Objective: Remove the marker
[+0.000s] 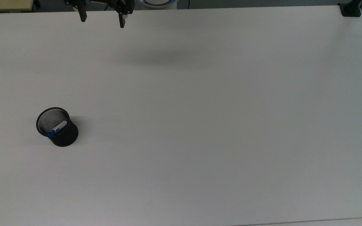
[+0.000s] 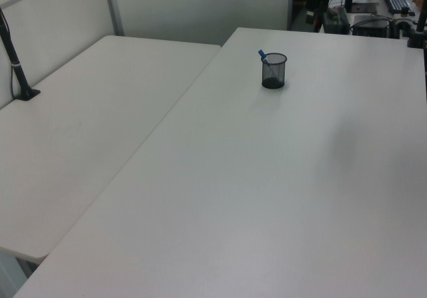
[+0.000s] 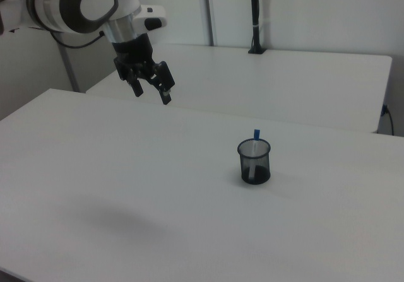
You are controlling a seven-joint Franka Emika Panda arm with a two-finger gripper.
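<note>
The marker (image 1: 56,129) stands tilted inside a black mesh cup (image 1: 64,137) at the top view's left, its blue cap resting on the rim. In the left view the marker (image 2: 263,55) pokes out of the cup (image 2: 273,73) at the far end of the table. In the right view the marker (image 3: 255,137) rises just above the cup (image 3: 254,163). My gripper (image 1: 102,19) hangs open high over the table's far edge in the top view, well away from the cup. In the right view the gripper (image 3: 151,94) is up and to the left of the cup, empty.
The white table (image 1: 200,125) is wide and bare around the cup. A second white table (image 2: 80,125) adjoins it on the left view's left. A black clamp post (image 1: 350,9) sits at the top view's upper right corner.
</note>
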